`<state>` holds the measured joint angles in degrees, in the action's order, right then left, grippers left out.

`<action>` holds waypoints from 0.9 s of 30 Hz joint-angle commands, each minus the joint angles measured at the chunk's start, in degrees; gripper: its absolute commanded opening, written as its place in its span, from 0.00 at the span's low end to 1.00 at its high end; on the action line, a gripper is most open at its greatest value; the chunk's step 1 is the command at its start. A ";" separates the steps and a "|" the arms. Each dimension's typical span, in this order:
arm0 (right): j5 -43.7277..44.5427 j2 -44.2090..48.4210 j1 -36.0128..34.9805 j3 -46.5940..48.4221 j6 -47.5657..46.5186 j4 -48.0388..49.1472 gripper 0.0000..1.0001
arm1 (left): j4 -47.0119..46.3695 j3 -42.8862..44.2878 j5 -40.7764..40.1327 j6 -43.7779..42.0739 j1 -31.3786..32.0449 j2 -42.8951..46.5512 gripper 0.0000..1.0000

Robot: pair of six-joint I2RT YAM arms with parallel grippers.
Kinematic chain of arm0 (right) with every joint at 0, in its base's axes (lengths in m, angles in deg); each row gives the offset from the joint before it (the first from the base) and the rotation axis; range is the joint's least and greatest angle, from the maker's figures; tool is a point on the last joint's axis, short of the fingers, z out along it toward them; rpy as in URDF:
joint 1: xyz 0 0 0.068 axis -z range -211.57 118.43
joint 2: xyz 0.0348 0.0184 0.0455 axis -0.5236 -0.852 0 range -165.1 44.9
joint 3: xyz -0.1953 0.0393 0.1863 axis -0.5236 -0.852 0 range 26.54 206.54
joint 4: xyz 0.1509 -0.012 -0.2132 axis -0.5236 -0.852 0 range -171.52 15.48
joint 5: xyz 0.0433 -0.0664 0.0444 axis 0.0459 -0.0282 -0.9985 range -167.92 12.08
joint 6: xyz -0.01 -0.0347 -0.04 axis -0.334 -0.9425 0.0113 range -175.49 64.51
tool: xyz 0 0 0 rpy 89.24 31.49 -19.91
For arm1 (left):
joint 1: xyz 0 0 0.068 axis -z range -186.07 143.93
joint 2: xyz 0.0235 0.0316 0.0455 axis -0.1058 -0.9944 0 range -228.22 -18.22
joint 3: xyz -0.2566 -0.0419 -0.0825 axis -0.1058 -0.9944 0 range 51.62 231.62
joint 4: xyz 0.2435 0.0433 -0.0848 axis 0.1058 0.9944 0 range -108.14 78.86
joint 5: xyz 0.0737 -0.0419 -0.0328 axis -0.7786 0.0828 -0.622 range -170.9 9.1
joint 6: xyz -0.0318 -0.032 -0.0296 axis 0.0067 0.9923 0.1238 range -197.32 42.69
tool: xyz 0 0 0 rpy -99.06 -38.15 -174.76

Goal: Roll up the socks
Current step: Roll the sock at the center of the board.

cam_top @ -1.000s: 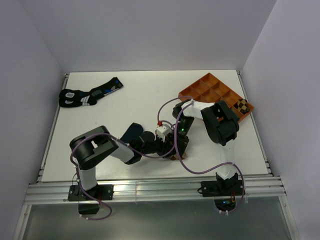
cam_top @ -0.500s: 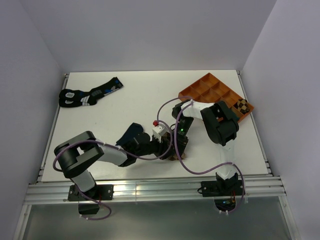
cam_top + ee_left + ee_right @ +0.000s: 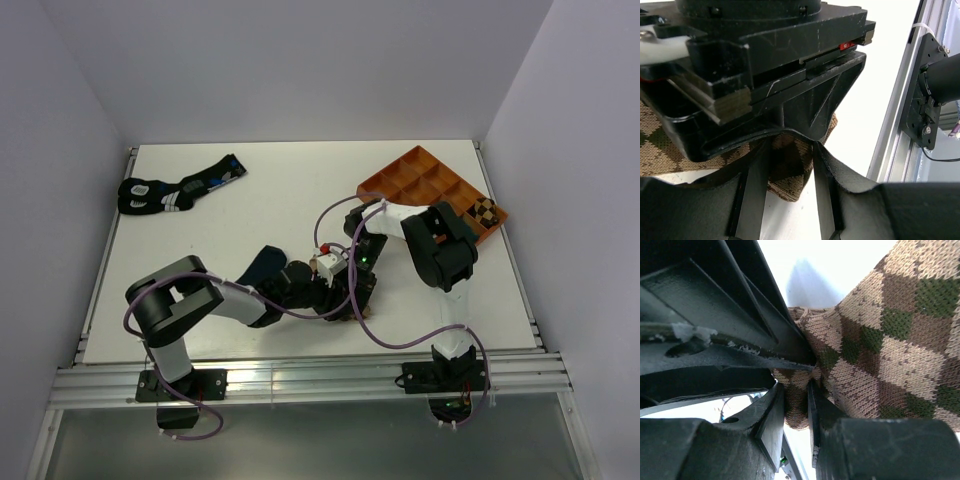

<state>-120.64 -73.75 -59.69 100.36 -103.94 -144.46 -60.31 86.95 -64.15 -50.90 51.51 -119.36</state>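
The tan argyle sock (image 3: 347, 314) lies bunched near the table's front middle, mostly hidden under both grippers. My left gripper (image 3: 337, 299) is closing on a fold of it; in the left wrist view the sock (image 3: 790, 175) shows in the open gap of that gripper (image 3: 791, 148). My right gripper (image 3: 353, 296) comes down from above and is shut on another fold, with the sock (image 3: 900, 330) pinched tight in that gripper (image 3: 796, 390). The plain dark navy sock (image 3: 262, 264) lies flat under the left forearm, partly hidden.
An orange compartment tray (image 3: 420, 175) stands at the back right with a rolled argyle sock (image 3: 484, 212) in one cell. Black socks with blue and white markings (image 3: 170, 192) lie at the back left. The table's front edge and rail (image 3: 320, 370) run close below the grippers.
The left arm's elbow swung left and then back toward the right, while its gripper stayed at the tan sock. The right arm has not visibly moved.
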 commanded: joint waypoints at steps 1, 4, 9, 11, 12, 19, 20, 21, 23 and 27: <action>1.59 -0.27 0.17 0.88 -0.86 4.98 0.22 | -0.01 1.49 1.79 -1.54 0.42 -0.90 0.44; 1.50 -0.44 0.17 1.24 -0.60 5.16 0.22 | -0.45 1.32 2.23 -0.93 0.43 -1.77 0.41; 1.15 0.00 0.17 1.06 -0.07 5.68 0.22 | 0.69 1.58 2.50 -0.40 0.43 -3.45 0.35; 0.97 0.35 0.26 0.97 0.72 6.12 0.22 | 0.86 1.41 2.06 -0.05 0.60 -3.80 0.29; 0.62 0.44 0.26 0.89 0.90 6.47 0.23 | 0.86 1.23 2.14 0.04 0.69 -3.89 0.26; -0.08 4.30 0.34 -1.04 3.01 8.58 0.34 | 0.35 0.18 1.70 2.15 0.69 -5.64 0.00; -0.08 5.70 0.43 -1.31 3.09 8.50 0.36 | -0.18 -0.69 1.44 3.28 0.69 -5.82 0.00; -0.08 6.58 0.52 -1.57 3.36 8.93 0.38 | -0.80 -1.31 1.27 3.81 0.69 -6.08 0.00; -0.52 9.03 1.05 -2.63 3.53 8.94 0.42 | -4.13 -3.33 1.88 5.65 0.34 -6.61 0.00; -0.70 13.35 2.71 -4.12 4.06 9.64 0.47 | -8.62 -5.53 2.76 8.65 -0.28 -7.66 0.00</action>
<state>-119.64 -65.64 -58.58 96.86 -100.26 -138.07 -71.06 84.75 -62.29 -44.93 51.23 -123.84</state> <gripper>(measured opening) 0.461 0.034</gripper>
